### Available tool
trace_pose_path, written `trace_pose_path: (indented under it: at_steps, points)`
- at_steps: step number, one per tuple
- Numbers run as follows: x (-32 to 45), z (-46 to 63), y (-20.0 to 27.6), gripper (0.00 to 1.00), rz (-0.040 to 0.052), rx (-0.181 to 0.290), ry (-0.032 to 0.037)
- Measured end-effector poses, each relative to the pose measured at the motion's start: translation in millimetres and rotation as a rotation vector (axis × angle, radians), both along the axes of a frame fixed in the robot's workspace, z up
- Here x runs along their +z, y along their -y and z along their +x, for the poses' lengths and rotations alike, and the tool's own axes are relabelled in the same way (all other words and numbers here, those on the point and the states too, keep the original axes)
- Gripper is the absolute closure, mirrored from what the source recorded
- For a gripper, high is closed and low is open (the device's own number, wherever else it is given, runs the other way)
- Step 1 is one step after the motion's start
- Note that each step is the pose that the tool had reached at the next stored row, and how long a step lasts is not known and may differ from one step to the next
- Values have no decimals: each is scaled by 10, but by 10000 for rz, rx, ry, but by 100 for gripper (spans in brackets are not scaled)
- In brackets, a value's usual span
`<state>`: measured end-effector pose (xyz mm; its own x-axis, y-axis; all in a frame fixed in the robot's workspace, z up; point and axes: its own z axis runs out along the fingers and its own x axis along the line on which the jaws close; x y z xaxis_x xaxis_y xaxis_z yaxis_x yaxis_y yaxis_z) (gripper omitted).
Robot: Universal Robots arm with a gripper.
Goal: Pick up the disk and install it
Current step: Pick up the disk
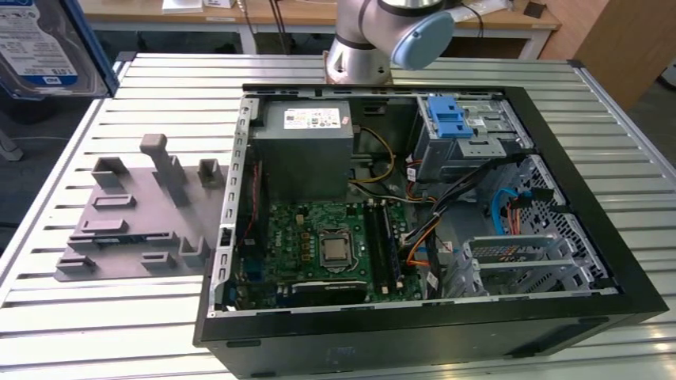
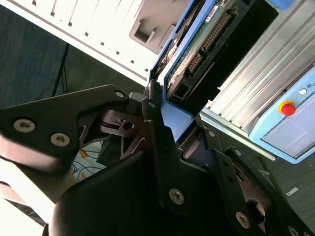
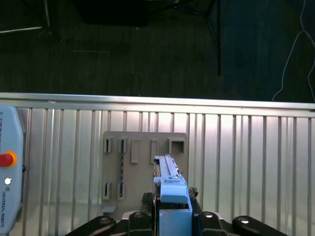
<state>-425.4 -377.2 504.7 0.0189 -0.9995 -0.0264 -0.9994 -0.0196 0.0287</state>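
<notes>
Disk (image 1: 43,47): blue-and-white label, blue carrier frame; green circuit board shown in second wrist view; table (image 1: 106,332): silver, ribbed in parallel slats; fixture plate (image 1: 138,229): plain grey; computer case (image 1: 423,340): black; motherboard (image 1: 317,237): green; power supply (image 1: 306,158): grey, white sticker; drive cage (image 1: 486,142): silver, blue latch (image 1: 448,119); control pendant (image 2: 290,130): pale blue, red button (image 2: 287,108); floor (image 3: 147,49): dark blue.
</notes>
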Motion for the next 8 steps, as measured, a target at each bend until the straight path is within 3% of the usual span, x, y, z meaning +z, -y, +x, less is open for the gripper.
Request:
trace_pose_path:
  at_steps: [8]
  points:
    - [-2,359,17,64,1,-1,-19]
